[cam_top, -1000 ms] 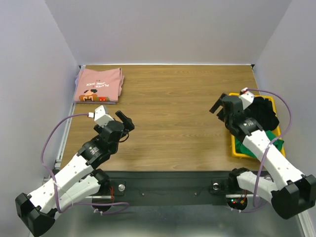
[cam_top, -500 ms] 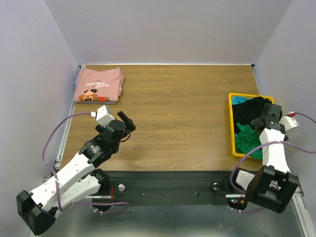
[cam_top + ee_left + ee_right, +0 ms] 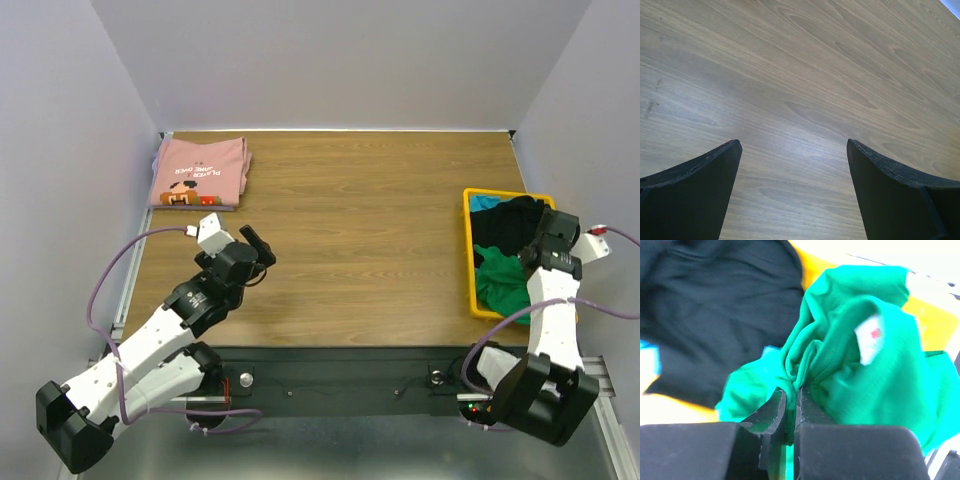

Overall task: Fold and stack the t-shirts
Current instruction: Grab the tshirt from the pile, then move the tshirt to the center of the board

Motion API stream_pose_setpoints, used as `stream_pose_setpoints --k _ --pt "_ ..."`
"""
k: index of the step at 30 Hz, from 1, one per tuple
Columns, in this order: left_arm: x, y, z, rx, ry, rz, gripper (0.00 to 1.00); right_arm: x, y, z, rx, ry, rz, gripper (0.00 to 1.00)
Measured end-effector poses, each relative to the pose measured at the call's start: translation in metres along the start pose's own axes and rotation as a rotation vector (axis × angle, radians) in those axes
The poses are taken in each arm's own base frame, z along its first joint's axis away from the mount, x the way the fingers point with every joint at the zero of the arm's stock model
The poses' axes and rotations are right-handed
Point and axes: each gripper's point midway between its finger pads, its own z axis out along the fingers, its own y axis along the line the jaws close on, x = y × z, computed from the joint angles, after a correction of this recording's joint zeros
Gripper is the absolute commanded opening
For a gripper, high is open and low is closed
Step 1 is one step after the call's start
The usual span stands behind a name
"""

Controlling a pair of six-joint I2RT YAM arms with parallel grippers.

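Green t-shirt (image 3: 850, 370), in my right claw (image 3: 791, 396).
Pinched shut on a fold; white neck label (image 3: 868, 337) above-right, print unreadable.

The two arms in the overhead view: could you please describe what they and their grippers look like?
Both the left arm and the right arm have rounded white shells with black joints. A lilac cable loops along each. The left gripper and the right gripper carry plain black fingers that taper to blunt tips.
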Motion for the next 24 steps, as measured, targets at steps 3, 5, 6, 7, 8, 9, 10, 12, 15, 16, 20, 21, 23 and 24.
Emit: stream_pose_setpoints --k 3,5,6,7,8,9,10,12,15,16,20,21,23,24 --pt "-0.002 0.000 -0.001 0.005 -0.007 -0.006 0.99 -0.023 0.015 -0.027 -0.105 -0.043 0.014 0.00" --pt "-0.004 -0.001 -0.003 0.010 -0.011 -0.011 0.99 -0.042 0.033 -0.047 -0.192 -0.063 0.020 0.01" --pt "-0.005 -0.001 -0.003 0.013 -0.013 -0.014 0.98 -0.050 0.041 -0.056 -0.229 -0.072 0.021 0.00" --pt "-0.006 -0.001 -0.004 0.015 -0.016 -0.017 0.99 -0.065 0.054 -0.070 -0.288 -0.091 0.026 0.00" --pt "-0.006 -0.001 -0.005 0.017 -0.017 -0.019 0.99 -0.078 0.066 -0.085 -0.341 -0.104 0.027 0.00" --pt "-0.007 -0.002 -0.005 0.020 -0.019 -0.021 0.98 -0.091 0.076 -0.099 -0.388 -0.119 0.027 0.00" --pt "-0.007 -0.001 -0.006 0.021 -0.020 -0.022 0.99 -0.105 0.087 -0.112 -0.435 -0.138 0.027 0.00" --pt "-0.008 -0.001 -0.007 0.022 -0.023 -0.024 0.99 -0.126 0.106 -0.136 -0.522 -0.166 0.019 0.01" --pt "-0.010 -0.001 -0.007 0.025 -0.026 -0.030 0.99 -0.141 0.138 -0.172 -0.691 -0.142 -0.030 0.00" --pt "-0.010 -0.001 -0.008 0.025 -0.027 -0.032 0.99 -0.145 0.151 -0.183 -0.752 -0.129 -0.050 0.00" --pt "-0.011 -0.002 -0.009 0.030 -0.032 -0.045 0.98 -0.137 0.208 -0.234 -1.016 -0.058 -0.171 0.00" --pt "-0.012 -0.002 -0.009 0.031 -0.033 -0.050 0.98 -0.129 0.222 -0.247 -1.072 -0.040 -0.208 0.00" --pt "-0.013 -0.002 -0.009 0.028 -0.037 -0.057 0.98 -0.090 0.261 -0.291 -1.236 0.029 -0.330 0.00" --pt "-0.013 -0.001 -0.009 0.025 -0.038 -0.061 0.99 -0.068 0.277 -0.312 -1.313 0.063 -0.394 0.00"
